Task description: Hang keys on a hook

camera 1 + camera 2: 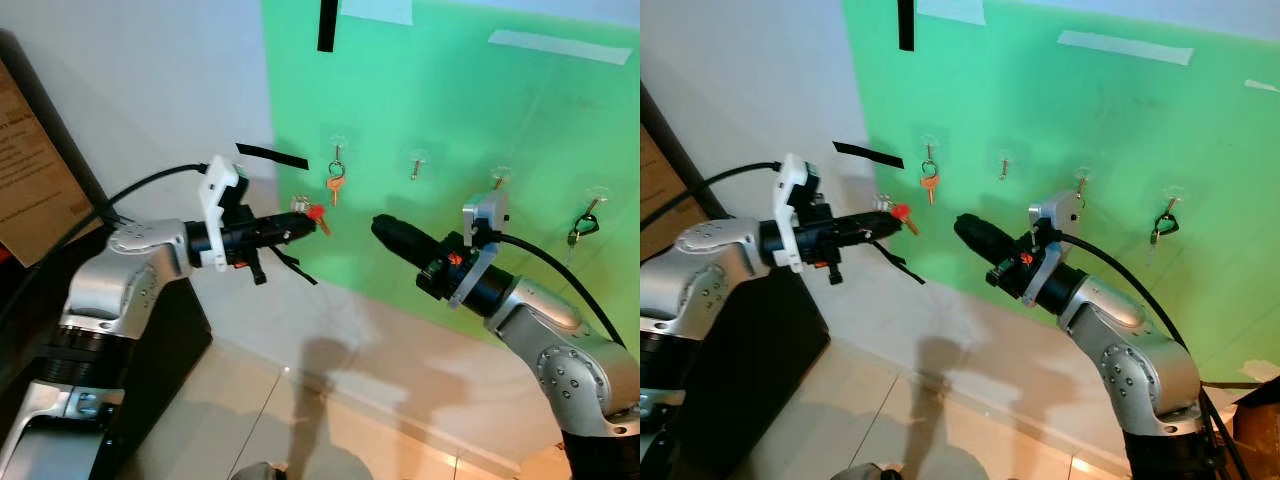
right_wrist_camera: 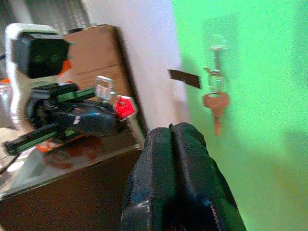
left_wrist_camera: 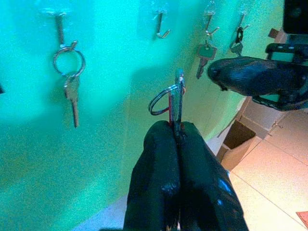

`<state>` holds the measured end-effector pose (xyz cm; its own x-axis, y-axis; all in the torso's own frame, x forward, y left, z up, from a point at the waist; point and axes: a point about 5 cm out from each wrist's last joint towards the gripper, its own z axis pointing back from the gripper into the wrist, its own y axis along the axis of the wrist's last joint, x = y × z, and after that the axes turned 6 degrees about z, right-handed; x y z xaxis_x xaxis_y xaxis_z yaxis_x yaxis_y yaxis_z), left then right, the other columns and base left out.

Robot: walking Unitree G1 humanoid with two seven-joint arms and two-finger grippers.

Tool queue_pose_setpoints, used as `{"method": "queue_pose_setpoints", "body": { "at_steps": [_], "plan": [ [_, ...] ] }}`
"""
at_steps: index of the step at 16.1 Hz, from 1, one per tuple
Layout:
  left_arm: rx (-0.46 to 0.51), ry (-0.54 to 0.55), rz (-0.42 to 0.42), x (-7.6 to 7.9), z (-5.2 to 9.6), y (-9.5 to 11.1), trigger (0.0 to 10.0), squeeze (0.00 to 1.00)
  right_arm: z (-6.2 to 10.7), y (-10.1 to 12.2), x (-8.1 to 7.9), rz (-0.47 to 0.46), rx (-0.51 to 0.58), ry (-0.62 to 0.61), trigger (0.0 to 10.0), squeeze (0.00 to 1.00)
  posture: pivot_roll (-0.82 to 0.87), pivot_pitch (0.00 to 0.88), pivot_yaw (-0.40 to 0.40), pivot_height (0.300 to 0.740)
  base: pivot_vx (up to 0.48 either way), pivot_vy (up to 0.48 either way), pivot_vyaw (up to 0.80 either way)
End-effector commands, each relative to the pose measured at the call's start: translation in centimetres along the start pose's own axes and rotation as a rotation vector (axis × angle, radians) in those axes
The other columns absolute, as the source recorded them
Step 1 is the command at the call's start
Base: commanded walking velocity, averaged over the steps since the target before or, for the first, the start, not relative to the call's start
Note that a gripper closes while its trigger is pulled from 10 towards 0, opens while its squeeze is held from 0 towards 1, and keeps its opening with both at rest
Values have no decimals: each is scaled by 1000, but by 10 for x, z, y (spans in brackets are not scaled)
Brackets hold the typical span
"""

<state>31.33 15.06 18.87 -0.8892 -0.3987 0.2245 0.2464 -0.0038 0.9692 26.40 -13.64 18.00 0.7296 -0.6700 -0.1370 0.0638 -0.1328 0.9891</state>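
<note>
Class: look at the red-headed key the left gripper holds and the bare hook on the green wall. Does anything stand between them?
Nothing visible does. The left gripper holds the red-headed key in open air short of the bare hook; the right gripper hovers beside that path.

Ahead of you stands a white wall [image 1: 150, 90] with a large bright green sheet [image 1: 470, 130] fixed across its right part. Strips of pale tape [image 1: 560, 45] hold the sheet near its top edge, and two pieces of black tape [image 1: 326, 25] sit at its left border, one upright, one lying slanted lower down. On your left a dark cabinet [image 1: 160, 350] rises from the floor, with a brown cardboard panel [image 1: 30, 170] leaning above it against the wall. The floor [image 1: 250, 420] is glossy pale tile with thin grout lines, and soft shadows fall across it and the lower wall.
</note>
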Motion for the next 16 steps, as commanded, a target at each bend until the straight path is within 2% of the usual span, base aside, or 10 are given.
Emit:
{"method": "queue_pose_setpoints", "body": {
  "at_steps": [1,2,4,8,9,10,11,13,14,16],
  "plan": [
    [3,-3,-40,1,-3,8,0,0,0,10,4,33,34,-44,10000,0,-124,0,68,740,0,0,0],
    [5,-2,-40,1,-4,8,0,0,1,10,7,37,32,-71,10000,0,-125,0,69,740,0,0,0],
    [0,1,-42,-1,-4,7,0,0,7,9,9,36,22,-105,10000,1000,-136,0,77,740,0,0,0],
    [-17,53,-113,-6,-18,4,0,0,11,-5,15,137,-94,-235,10000,1000,-143,0,78,740,0,0,0],
    [-38,-40,-128,8,-32,-1,0,0,11,-10,17,159,-109,-310,10000,1000,-146,0,77,740,0,0,0],
    [-47,-84,-129,14,-36,-3,0,0,11,-12,17,164,-112,-332,10000,1000,-146,0,77,740,0,0,0],
    [-34,-142,-114,23,-42,-5,0,0,14,-18,17,169,-129,-394,10000,1000,-160,0,87,740,0,0,0],
    [55,-148,-32,18,-39,-1,0,0,21,-22,18,187,-140,-473,10000,1000,-171,0,90,740,0,0,0],
    [119,-298,70,33,-33,7,0,0,24,-24,19,192,-143,-510,10000,1000,-170,0,89,740,0,0,0],
    [112,-422,119,47,-23,6,0,0,27,-30,20,191,-150,-559,10000,1000,-167,0,80,740,0,0,0]
  ]
}}
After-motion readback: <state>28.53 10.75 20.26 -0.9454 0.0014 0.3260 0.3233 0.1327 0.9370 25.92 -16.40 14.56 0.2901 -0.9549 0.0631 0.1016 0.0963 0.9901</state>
